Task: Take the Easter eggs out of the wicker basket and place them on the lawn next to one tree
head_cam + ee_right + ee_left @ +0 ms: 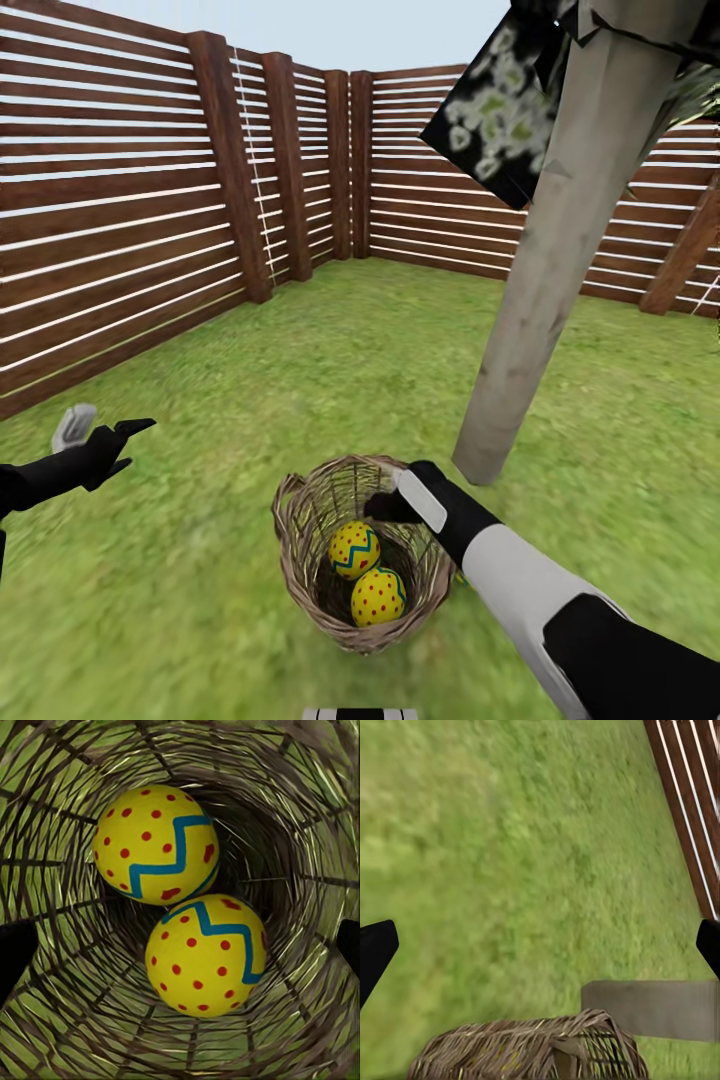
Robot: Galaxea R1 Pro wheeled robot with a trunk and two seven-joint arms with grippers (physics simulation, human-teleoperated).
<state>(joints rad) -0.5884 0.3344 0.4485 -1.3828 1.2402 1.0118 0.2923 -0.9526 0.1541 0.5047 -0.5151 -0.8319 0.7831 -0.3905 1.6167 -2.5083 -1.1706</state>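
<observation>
Right arm: white forearm, black wrist, reaching forward and down; right gripper point(385, 503) fingers spread wide. Left arm: extended left, left gripper point(128, 445) fingers parted, empty

Wicker basket point(300, 545) upright on the lawn point(350, 350), woven brown-tan twigs, loop handle at the rim, just beside the base of the tree point(545, 280). Two Easter eggs point(354, 549) point(378, 596) inside at the bottom, touching each other; yellow, blue zigzag band, red dots. Right wrist view looks straight down the basket point(67, 1020) at both eggs point(156, 844) point(206, 955). Tree trunk pale grey-beige, straight, dark foliage flecked whitish-green above. Garden fence point(120, 220) reddish-brown, horizontal slats.
</observation>
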